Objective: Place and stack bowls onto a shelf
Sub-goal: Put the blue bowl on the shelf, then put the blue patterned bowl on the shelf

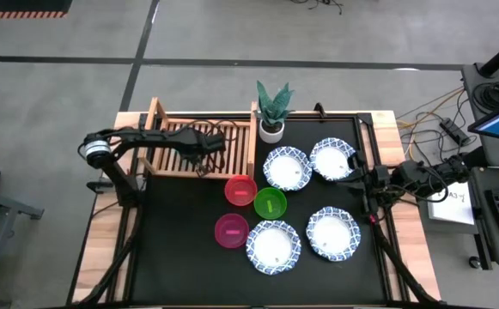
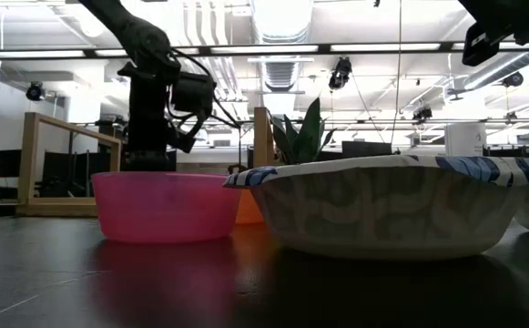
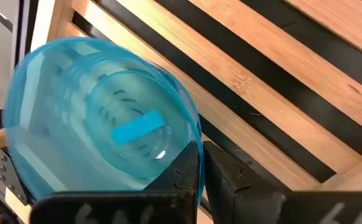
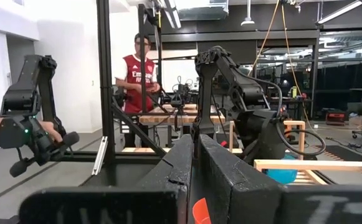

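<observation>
The left claw (image 3: 199, 168) is over the shelf (image 1: 167, 137), pinched on the rim of the blue bowl (image 3: 100, 118). In the left wrist view the bowl hangs tilted from the fingers (image 3: 230, 177), its open side facing the camera, with the wooden slats (image 3: 280, 68) just past it. Whether the bowl's far edge touches the slats is hard to tell.

From above, the left claw (image 1: 204, 161) sits near the shelf's middle, well short of the plant (image 1: 273, 107). Just off that claw, on the black mat (image 1: 180, 223), stand the red bowl (image 1: 240, 189), then the green bowl (image 1: 270, 202) and the magenta bowl (image 1: 231, 230) a little farther out. Four white bowls lie beyond them: two near the plant (image 1: 287, 167) (image 1: 332, 159) and two at the front (image 1: 273, 245) (image 1: 333, 233).

The right claw (image 1: 356, 176) waits at the mat's right edge, touching nothing, just beside the nearest white bowl; its fingers (image 4: 177, 168) are pressed together with nothing between them.

In the right wrist view a person (image 4: 140, 71) in a red shirt stands in the room behind.
</observation>
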{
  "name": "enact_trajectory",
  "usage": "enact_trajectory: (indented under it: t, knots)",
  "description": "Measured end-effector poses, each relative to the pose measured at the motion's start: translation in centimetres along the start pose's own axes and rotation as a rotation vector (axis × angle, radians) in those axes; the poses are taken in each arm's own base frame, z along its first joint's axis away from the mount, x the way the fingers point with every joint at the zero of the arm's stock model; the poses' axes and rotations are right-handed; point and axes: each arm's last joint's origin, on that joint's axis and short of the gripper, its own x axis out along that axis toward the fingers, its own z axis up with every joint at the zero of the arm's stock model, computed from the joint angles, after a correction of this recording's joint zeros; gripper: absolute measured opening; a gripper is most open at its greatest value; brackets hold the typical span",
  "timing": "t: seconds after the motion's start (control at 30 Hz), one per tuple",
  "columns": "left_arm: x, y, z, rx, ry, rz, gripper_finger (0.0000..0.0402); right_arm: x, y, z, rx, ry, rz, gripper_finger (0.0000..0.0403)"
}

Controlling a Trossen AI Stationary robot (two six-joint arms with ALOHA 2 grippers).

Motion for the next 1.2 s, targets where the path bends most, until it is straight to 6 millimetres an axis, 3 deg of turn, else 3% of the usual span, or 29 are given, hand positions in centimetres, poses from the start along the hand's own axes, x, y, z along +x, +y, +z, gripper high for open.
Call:
enact_trajectory:
  t: [0.37, 0.57, 0.73, 0.93, 1.2]
  knots:
    - [0.2, 0.5, -0.1, -0.013, 0.020, 0.011, 0.0078, 0.0, 0.0, 0.0, 0.004, 0.000, 0.000, 0.0018]
    - [-1.8, 0.3, -0.6, -0.063, 0.119, 0.017, 0.0110, 0.0, 0.0, 0.0, 0.011, -0.002, 0.000, 0.0018]
    - [-5.7, -1.3, -0.1, -0.097, 0.087, -0.052, 0.0115, 0.0, 0.0, 0.2, 0.027, -0.006, 0.001, 0.0018]
    - [-12.0, -5.4, 0.4, -0.091, -0.120, -0.142, 0.0115, -0.1, 0.0, 0.8, 0.062, -0.024, 0.004, 0.0018]
    - [-20.5, -11.4, -1.6, -0.142, -0.411, -0.400, 0.0115, -0.1, 0.0, 0.8, 0.073, -0.026, 0.005, 0.0018]
